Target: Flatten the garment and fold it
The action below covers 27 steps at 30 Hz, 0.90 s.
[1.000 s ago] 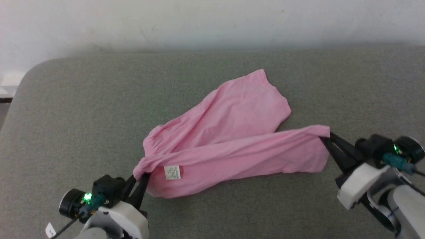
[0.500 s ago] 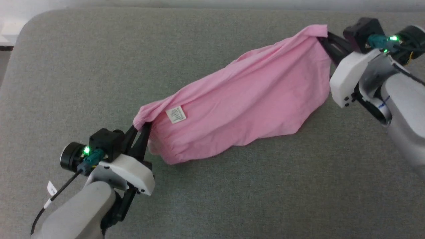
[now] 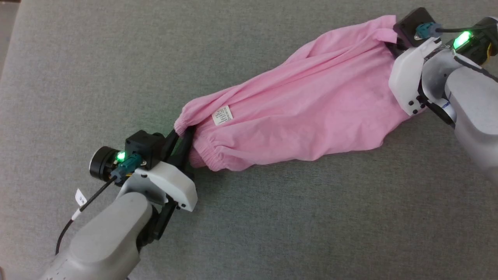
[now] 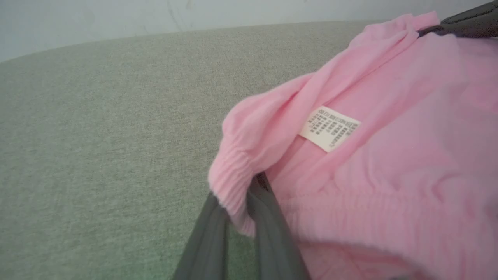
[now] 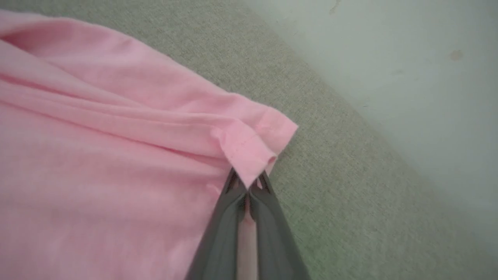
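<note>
The garment (image 3: pixel 303 109), light pink shorts, is stretched diagonally between both grippers above the grey cushioned surface. My left gripper (image 3: pixel 183 132) is shut on the gathered waistband (image 4: pixel 233 182) at the lower left, a small white label (image 3: pixel 222 115) just beyond it. My right gripper (image 5: pixel 248 186) is shut on a hemmed leg corner (image 5: pixel 249 149) at the upper right; in the head view its fingers are hidden behind the cloth and the wrist (image 3: pixel 408 77). The garment's lower edge sags onto the surface.
The grey fabric surface (image 3: pixel 272 225) spreads on all sides of the garment. Its far edge meets a pale wall (image 5: pixel 408 58) close behind the right gripper. A cable with a white tag (image 3: pixel 79 198) trails from the left wrist.
The head camera has tilted downward. Both grippers have lowered the garment and carried it away from me, the right end furthest, and it is still stretched between them.
</note>
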{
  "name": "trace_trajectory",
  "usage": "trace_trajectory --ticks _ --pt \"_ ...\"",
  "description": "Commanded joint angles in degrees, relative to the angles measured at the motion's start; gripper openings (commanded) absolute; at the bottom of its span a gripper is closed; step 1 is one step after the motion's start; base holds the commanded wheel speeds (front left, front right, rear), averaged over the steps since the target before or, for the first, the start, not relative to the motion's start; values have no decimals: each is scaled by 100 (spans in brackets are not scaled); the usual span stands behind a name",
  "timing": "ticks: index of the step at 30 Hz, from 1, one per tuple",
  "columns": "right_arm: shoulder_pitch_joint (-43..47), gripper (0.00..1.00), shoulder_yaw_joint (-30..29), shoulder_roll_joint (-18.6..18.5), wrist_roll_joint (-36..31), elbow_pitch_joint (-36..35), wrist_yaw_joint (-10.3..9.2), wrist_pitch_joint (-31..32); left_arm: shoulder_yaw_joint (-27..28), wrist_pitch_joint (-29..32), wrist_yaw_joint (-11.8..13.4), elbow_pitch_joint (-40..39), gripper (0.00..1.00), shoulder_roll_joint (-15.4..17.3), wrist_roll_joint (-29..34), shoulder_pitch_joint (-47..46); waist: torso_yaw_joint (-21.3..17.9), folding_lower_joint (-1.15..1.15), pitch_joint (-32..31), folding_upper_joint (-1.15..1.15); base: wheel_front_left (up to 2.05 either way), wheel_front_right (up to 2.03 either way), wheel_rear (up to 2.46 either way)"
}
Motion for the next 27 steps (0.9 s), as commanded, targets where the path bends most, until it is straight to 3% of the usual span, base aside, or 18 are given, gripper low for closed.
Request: trace_trajectory --ticks 1,2,3,4,5,9,12,17,22,27 --pt "-110 0 73 27 164 109 -13 -122 16 -20 -51 69 0 -63 31 -93 64 -1 49 0 0 0 0" --pt "-119 0 119 51 249 146 -13 -167 23 -35 -78 80 31 -93 23 -87 50 -1 15 0 0 0 0" --pt "-132 16 168 65 336 164 -13 -206 27 -51 -95 77 100 -112 45 -87 40 -1 -28 0 0 0 0" --pt "-158 40 236 52 399 150 -13 -265 48 -68 -90 71 100 -132 62 -81 35 -1 -85 0 0 0 0" --pt "-203 100 306 16 438 123 -13 -340 59 -81 -86 57 100 -136 96 -69 27 -1 -144 0 0 0 0" --pt "-390 100 593 -205 686 -125 -13 -450 247 -121 86 -152 100 -72 255 53 -37 -1 -413 0 0 0 0" --pt "-546 100 842 -466 988 -442 -13 -183 490 -132 296 -455 100 6 420 228 -72 -1 -609 0 0 0 0" --pt "-706 100 1550 -1043 1967 -1467 -13 1366 917 -135 474 -1013 100 2 606 623 -52 -1 -802 0 0 0 0" --pt "-771 100 1826 -1581 2737 -2304 -13 3019 1086 -136 492 -1136 100 -58 808 849 48 -1 -776 0 0 0 0" --pt "-512 100 1868 -1694 3094 -2271 -13 3669 1117 -136 467 -1122 100 -238 1030 882 212 -1 -650 0 0 0 0"
